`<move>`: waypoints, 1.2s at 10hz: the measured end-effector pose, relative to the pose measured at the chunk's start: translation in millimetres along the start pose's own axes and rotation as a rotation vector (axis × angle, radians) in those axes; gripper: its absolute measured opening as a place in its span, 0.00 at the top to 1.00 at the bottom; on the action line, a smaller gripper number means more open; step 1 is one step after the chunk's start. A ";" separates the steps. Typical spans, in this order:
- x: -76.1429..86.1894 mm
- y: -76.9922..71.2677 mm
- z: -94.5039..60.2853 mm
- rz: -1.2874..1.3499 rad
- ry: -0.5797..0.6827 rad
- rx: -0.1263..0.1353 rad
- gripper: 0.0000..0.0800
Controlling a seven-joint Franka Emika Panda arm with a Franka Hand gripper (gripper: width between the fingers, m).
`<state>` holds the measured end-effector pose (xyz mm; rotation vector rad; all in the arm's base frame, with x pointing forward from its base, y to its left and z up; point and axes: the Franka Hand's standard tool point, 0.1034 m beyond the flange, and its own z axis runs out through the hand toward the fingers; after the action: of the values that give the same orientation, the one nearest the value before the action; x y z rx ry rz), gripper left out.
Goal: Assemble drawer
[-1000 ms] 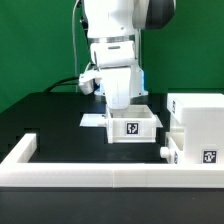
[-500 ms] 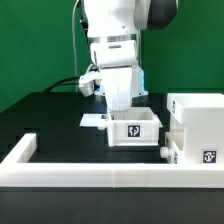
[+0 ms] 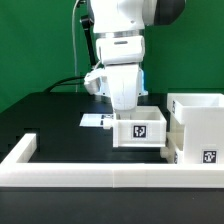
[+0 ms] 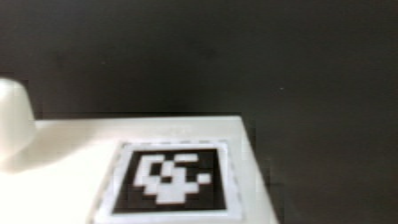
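On the black table (image 3: 50, 125), in front of a green backdrop (image 3: 35, 45), the white robot arm (image 3: 122, 40) reaches straight down over the middle of the scene. Its pincer (image 3: 128, 104) dips into a small shallow tray (image 3: 140, 130), entering at the tray's 11 o'clock corner; the fingertips are hidden behind the tray wall, so I cannot tell how wide they stand, though they do grip it. At the tray's 3 o'clock, touching or just beside it, stands the tall hollow shell (image 3: 198, 125), open upward, with a tagged part (image 3: 207, 156) low at its 6 o'clock. Along the near edge runs the long white border rail (image 3: 90, 172), turning back at the exterior view's left. At the tray's 9 o'clock the marker board (image 3: 95, 120) lies flat. The tray's tagged face points toward the exterior camera, its long axis running across that view. Close up, the wrist view shows a blurred tag (image 4: 173, 180) on white plastic against the dark table.
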<state>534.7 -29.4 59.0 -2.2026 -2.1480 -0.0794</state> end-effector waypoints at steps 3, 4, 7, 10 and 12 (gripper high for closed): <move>-0.5 0.2 0.9 0.006 0.000 -0.007 0.94; 0.3 0.9 1.0 0.006 0.001 -0.005 0.94; 10.2 13.0 -0.4 0.001 0.004 -0.008 0.94; 12.5 12.4 4.7 -0.001 0.008 -0.040 0.94; 13.4 10.4 6.1 0.000 0.008 -0.034 0.94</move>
<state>545.3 -15.9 53.9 -2.2163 -2.1586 -0.1258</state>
